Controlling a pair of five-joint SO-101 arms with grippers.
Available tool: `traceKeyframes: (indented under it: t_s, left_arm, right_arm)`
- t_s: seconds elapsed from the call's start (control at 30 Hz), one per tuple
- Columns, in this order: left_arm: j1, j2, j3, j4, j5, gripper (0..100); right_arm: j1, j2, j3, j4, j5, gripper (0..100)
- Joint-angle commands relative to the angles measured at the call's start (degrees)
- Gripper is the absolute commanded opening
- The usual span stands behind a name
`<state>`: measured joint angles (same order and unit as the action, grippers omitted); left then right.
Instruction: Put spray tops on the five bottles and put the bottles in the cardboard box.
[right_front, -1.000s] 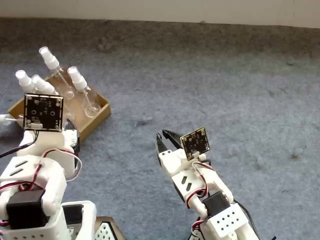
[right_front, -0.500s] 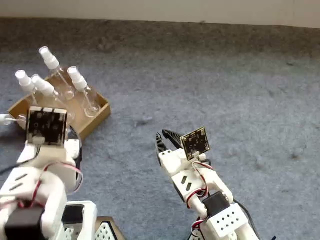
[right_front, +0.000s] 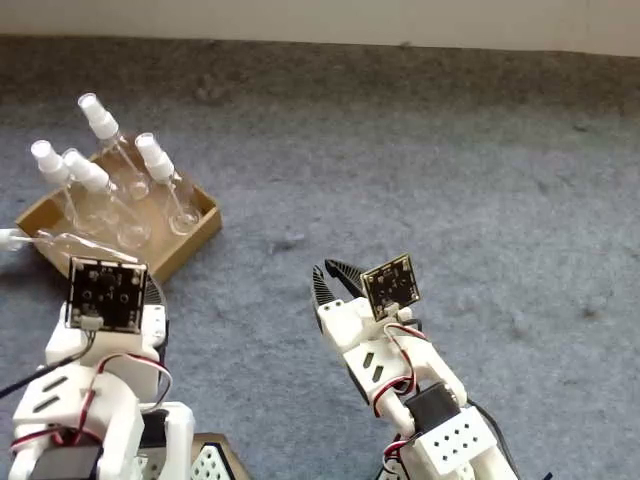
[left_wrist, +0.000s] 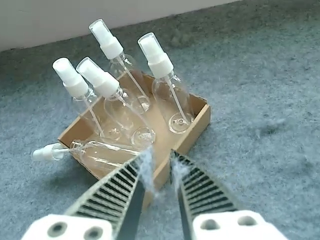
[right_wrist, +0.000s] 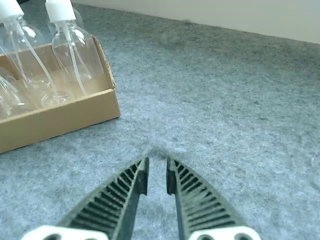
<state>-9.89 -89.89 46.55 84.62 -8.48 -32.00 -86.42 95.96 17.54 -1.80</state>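
Nearly done, by the look of it: four bottles lean upright in the cardboard box at the far left, while a fifth bottle lies on its side with its spray top poking over the left wall. The left gripper, just near of the box, and the right gripper, out on the grey carpet, both hold nothing, jaws slightly parted. Any pull-away should run straight back, clear of the rim, lest the leaning bottles topple.

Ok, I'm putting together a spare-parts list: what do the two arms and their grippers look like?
The left arm and right arm are blocky white plastic with black motors and looped red and white wires. Each wrist carries a square black circuit board. The left gripper and right gripper have dark, tapered, ribbed fingers on white bases.
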Motion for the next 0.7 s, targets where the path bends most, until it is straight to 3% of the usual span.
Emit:
traceKeyframes:
  t_s: [0.0, 0.13, 0.67]
  left_arm:
    - [3.8, -6.5, 2.9, -0.4, -1.3, 1]
    - [7.5, -8.9, 7.4, -0.4, -4.0, 1]
    - [7.4, -15.1, 19.6, -2.0, -3.7, 1]
  right_arm:
    - [-0.6, -0.3, 7.5, 0.3, 0.6, 5.8]
    - [-0.6, -0.3, 7.5, 0.3, 0.6, 5.8]
    - [-0.5, -0.3, 7.5, 0.3, 0.6, 5.8]
